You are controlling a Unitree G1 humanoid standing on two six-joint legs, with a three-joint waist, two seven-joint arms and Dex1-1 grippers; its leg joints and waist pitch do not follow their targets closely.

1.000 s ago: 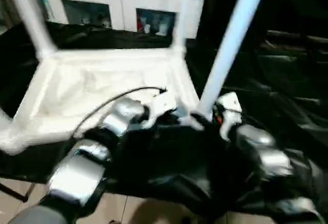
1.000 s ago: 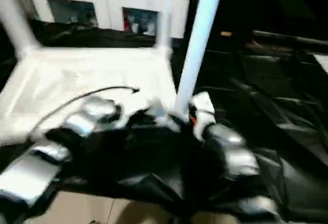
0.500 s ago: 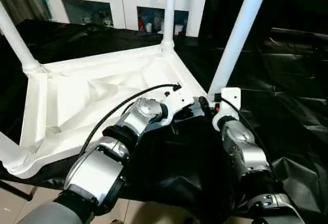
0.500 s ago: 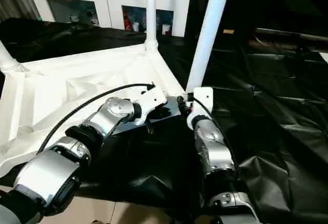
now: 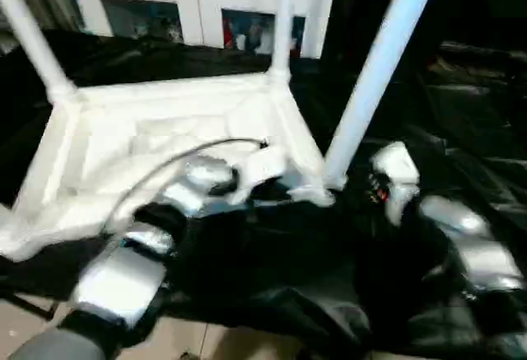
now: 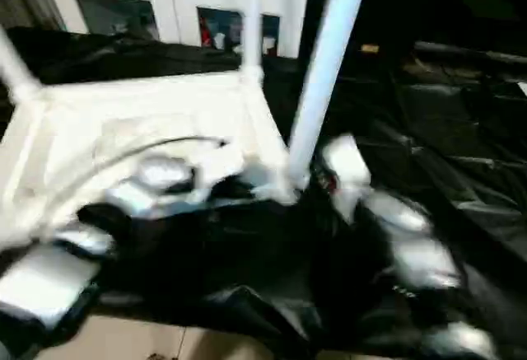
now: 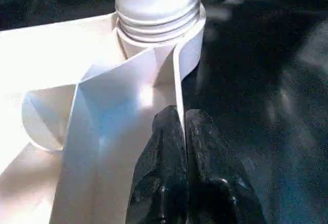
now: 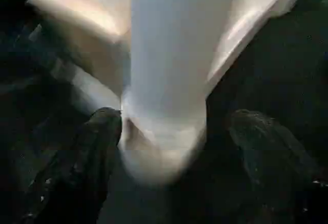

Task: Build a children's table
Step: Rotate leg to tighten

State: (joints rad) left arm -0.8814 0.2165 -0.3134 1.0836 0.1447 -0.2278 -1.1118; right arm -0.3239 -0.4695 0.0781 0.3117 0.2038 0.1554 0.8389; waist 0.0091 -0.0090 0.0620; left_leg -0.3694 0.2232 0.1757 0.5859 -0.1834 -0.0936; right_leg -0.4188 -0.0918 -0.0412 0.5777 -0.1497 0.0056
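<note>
Black-draped desk [image 5: 461, 88]: I see my left end effector [image 7: 180, 126] pinching the inverted children's table [image 5: 165, 137] rim; my right end effector [image 8: 174, 147] spread wide around a leg [image 5: 375, 72].

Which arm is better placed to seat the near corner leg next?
The right. Its gripper is open with a finger on each side of the near leg just above the socket, ready to close on it. The left gripper is shut on the tabletop's rim, steadying it.

A black cloth [image 5: 461, 105] drapes the work surface, with a white glass-doored cabinet [image 5: 189, 14] behind it.
</note>
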